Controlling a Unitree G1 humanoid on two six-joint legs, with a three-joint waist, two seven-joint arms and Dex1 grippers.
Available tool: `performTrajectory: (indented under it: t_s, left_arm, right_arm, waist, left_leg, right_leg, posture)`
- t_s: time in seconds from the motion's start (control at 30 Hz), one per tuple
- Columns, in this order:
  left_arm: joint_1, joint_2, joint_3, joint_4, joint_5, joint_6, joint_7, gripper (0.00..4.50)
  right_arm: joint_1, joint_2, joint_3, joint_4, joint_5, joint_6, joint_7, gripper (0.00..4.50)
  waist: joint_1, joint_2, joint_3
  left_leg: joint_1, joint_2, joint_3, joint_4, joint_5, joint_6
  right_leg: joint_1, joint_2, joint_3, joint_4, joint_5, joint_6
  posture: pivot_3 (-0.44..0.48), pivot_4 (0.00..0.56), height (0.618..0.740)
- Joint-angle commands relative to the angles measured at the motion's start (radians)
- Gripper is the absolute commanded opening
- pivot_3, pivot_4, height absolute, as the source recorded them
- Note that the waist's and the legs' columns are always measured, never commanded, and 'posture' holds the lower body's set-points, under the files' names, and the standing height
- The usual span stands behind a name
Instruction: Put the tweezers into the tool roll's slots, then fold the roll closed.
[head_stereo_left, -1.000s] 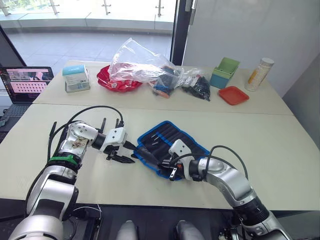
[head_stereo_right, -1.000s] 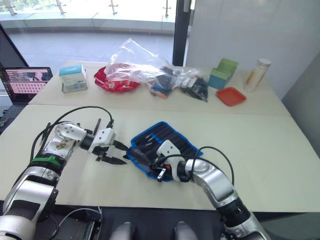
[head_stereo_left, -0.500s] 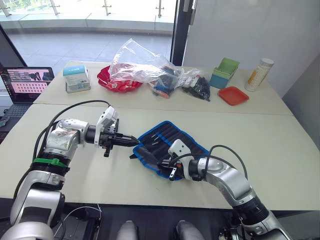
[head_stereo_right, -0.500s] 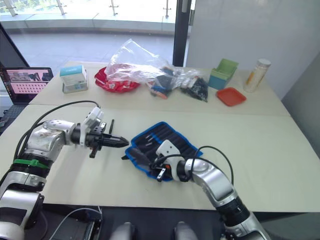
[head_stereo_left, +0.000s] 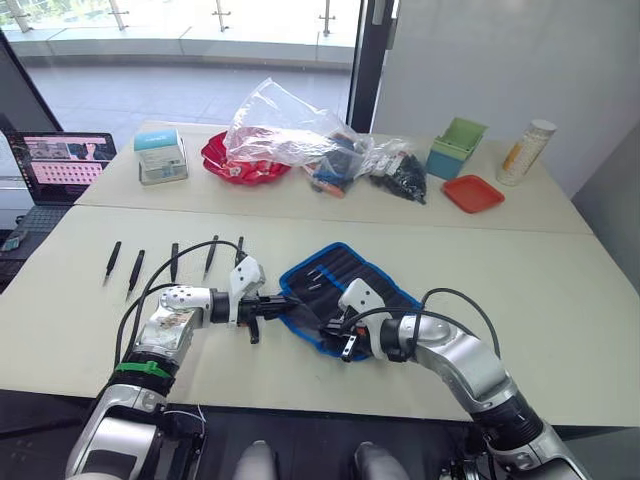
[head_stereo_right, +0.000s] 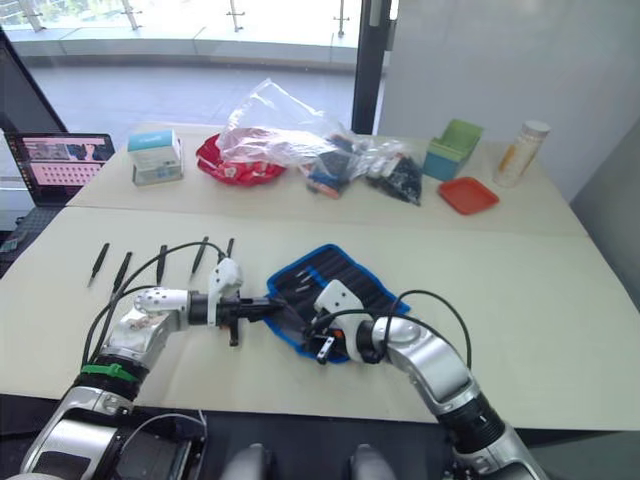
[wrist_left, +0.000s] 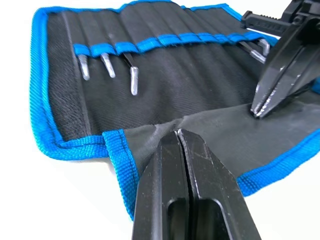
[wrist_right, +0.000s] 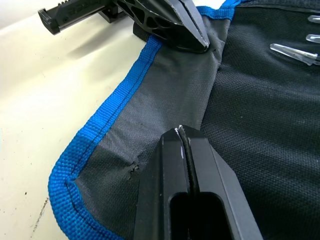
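The tool roll (head_stereo_left: 350, 285) lies open on the near table, black with blue edging. Its slots (wrist_left: 165, 40) hold at least five silvery-tipped tweezers (wrist_left: 133, 80). Several more tweezers (head_stereo_left: 135, 270) lie in a row on the table to the roll's left. My left gripper (head_stereo_left: 288, 305) is shut on the roll's near flap (wrist_left: 210, 135) at its left end, and the fabric puckers at the fingertips (wrist_left: 170, 145). My right gripper (head_stereo_left: 326, 325) is shut on the same flap a little to the right, as the right wrist view's fingertips (wrist_right: 172, 145) show.
A laptop stands beyond the table's left edge. On the far table are a small box (head_stereo_left: 162, 157), a red bowl under a clear plastic bag (head_stereo_left: 270, 125), dark bags (head_stereo_left: 395, 170), a green bin (head_stereo_left: 457, 147), an orange tray (head_stereo_left: 470, 192) and a bottle (head_stereo_left: 527, 150).
My left gripper was open beside the roll, then shut and came in onto the flap's left end. The left arm has dropped lower, uncovering the loose tweezers. The right gripper stayed put.
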Motion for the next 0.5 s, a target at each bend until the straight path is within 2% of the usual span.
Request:
performTrajectory:
  t_s: [0.03, 0.17, 0.5]
  left_arm:
    - [0.051, -0.012, -0.010, 0.045, 0.056, -0.030, 0.047, 0.03]
    - [0.080, -0.033, 0.001, 0.020, 0.044, -0.019, 0.049, 0.03]
    - [0.103, -0.035, 0.012, -0.034, 0.032, 0.010, 0.033, 0.03]
  right_arm:
    - [0.000, -0.013, 0.009, -0.034, 0.020, -0.001, 0.047, 0.00]
    - [-0.037, 0.015, -0.017, -0.012, 0.041, -0.041, 0.082, 0.00]
    - [-0.153, 0.179, -0.011, 0.299, -0.045, -0.232, 0.050, 0.00]
  waist:
    - [-0.001, 0.001, -0.001]
    - [-0.006, 0.003, -0.002]
    - [-0.007, 0.008, -0.004]
  left_leg:
    - [0.003, 0.000, 0.000, 0.000, 0.000, 0.000]
    - [0.005, 0.000, 0.000, 0.000, 0.000, 0.000]
    - [0.004, 0.000, -0.001, -0.001, 0.000, 0.001]
  right_leg:
    - [0.004, 0.000, 0.000, -0.001, 0.000, 0.000]
    - [0.006, 0.000, 0.000, -0.003, 0.000, 0.001]
    - [0.006, 0.000, 0.000, -0.004, 0.000, 0.001]
  posture:
    - [0.000, 0.150, 0.717]
    - [0.000, 0.150, 0.717]
    - [0.000, 0.150, 0.717]
